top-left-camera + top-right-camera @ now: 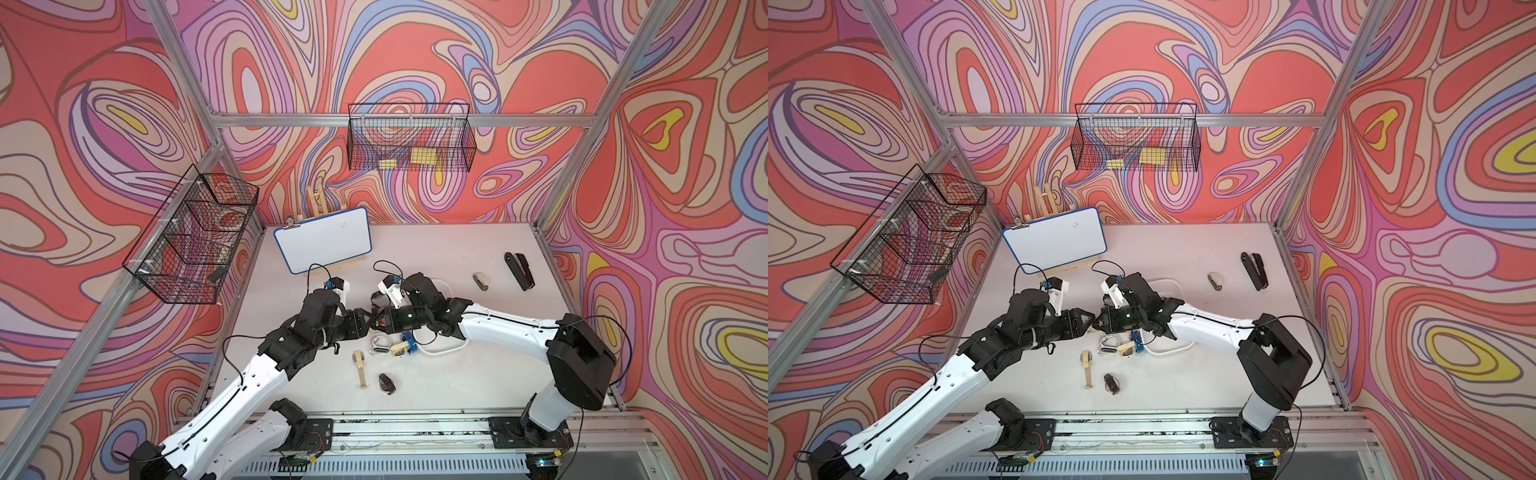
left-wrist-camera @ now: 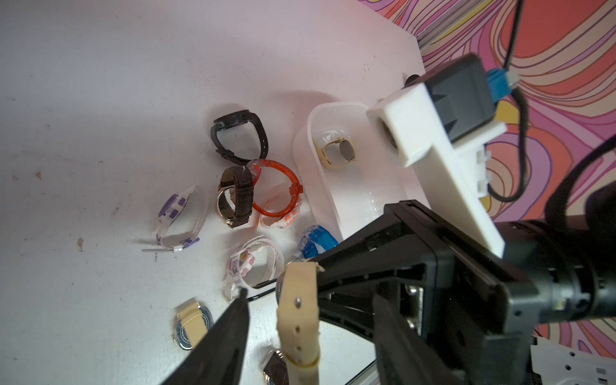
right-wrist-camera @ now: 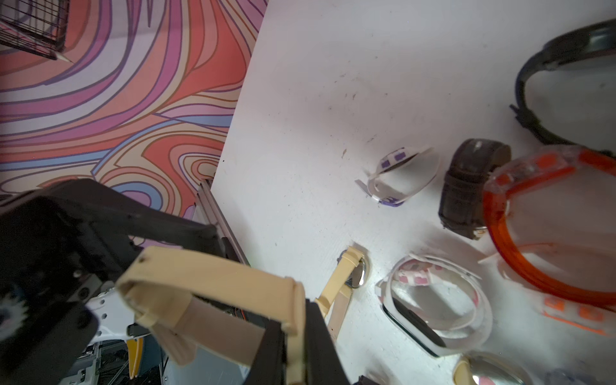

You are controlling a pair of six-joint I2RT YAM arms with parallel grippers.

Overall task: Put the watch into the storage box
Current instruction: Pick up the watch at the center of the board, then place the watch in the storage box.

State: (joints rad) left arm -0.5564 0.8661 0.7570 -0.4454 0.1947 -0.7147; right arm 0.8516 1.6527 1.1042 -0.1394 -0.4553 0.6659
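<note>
Watch pile [image 2: 240, 196] below; right gripper [image 3: 295, 320] pinches beige-strap watch [image 3: 213, 270], left gripper [image 2: 310, 298] spread around strap; storage box [image 2: 301, 150] rim beside pile, tabletop [image 2: 100, 100] open beyond.

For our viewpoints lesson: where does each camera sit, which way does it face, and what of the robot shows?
Top views: high above the arms' bases, looking down at the table; left arm and right arm show.
Left wrist: on the left arm, facing the storage box; its open left gripper shows.
Right wrist: on the right arm, facing the table; right gripper clamps the beige watch.
Shared: both wrist views show the beige watch and orange watch.
</note>
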